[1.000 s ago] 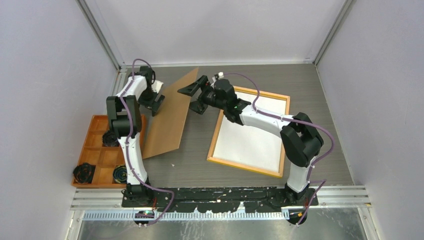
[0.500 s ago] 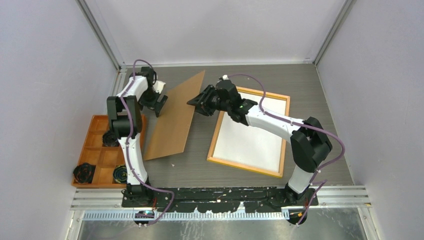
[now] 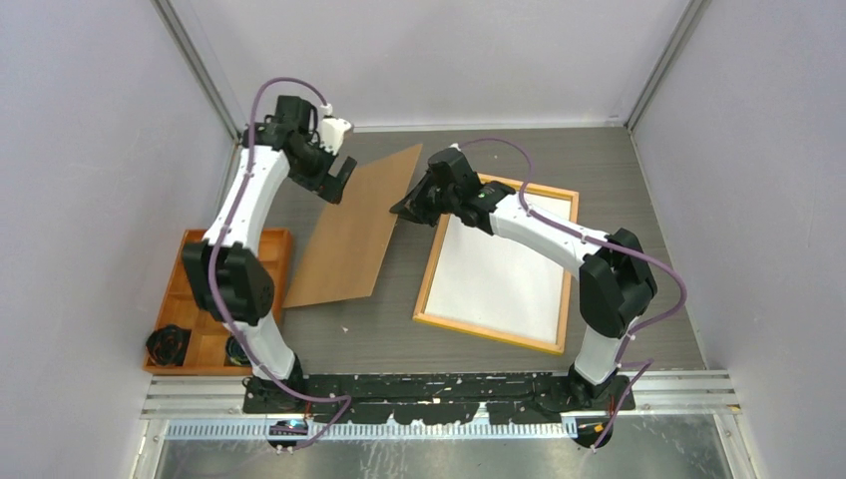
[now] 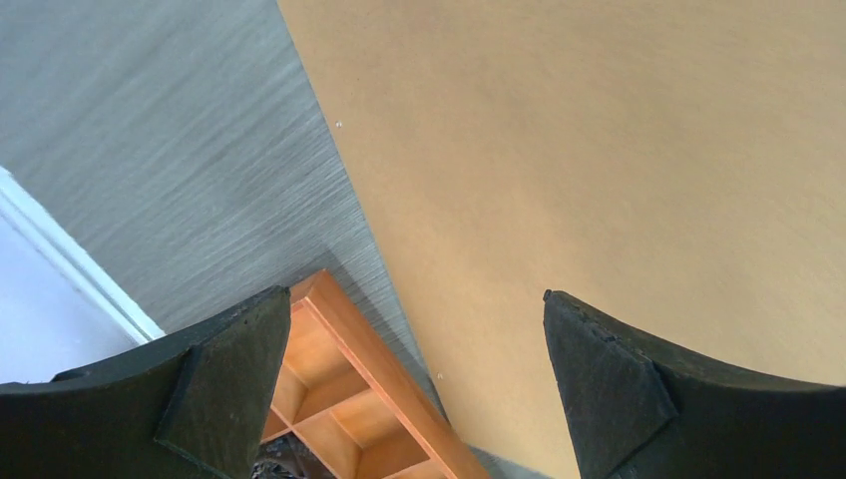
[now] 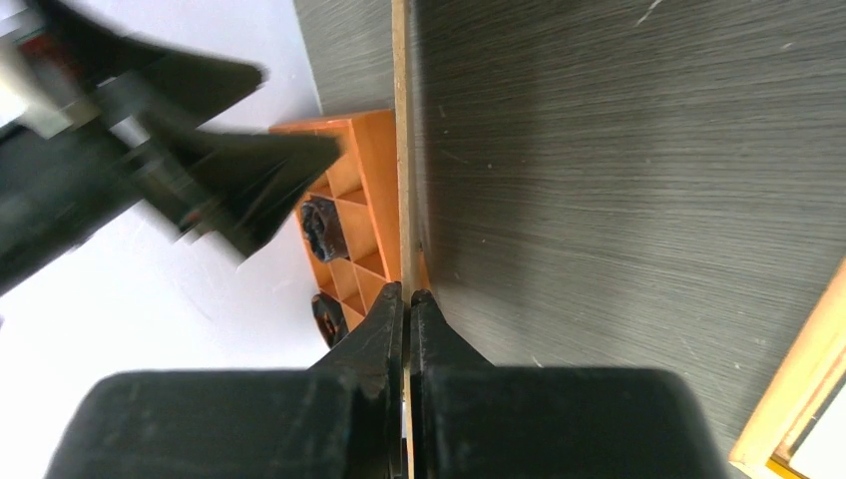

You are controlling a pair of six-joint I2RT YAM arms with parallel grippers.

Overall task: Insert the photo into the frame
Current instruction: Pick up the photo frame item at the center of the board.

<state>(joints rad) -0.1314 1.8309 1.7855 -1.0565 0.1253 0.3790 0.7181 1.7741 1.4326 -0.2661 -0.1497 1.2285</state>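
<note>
Your right gripper [image 5: 406, 295] is pinching the brown backing board [image 3: 349, 235] along its right-hand edge, fingers closed tight on that thin rim. It looks as if that side is riding up off the table [image 3: 399, 334] while the rest slopes away to the left. Your left gripper [image 3: 340, 181] is hanging over the board's far left corner with its jaws spread wide and nothing between them.

Over on the right, the frame [image 3: 567, 271] is lying face down, wood-coloured edges up. The white sheet sitting inside it is, by the look of it, the photo [image 3: 499, 274] showing its plain back. So the print seems to be seated, and the board is what you are bringing to cover it.

You are gripping a big panel by a narrow bite, so it will likely want to swing. Be moving it slowly, and be lifting it enough that the near corner beside the orange tray [image 3: 195, 304] is not dragging or catching. Be squaring the board to the frame's tilt before lowering. Set one long edge inside the rim first and lay the rest down gently, so you are not sliding the board across the photo and shifting it. Bring the free left gripper in to steady the far side.
</note>
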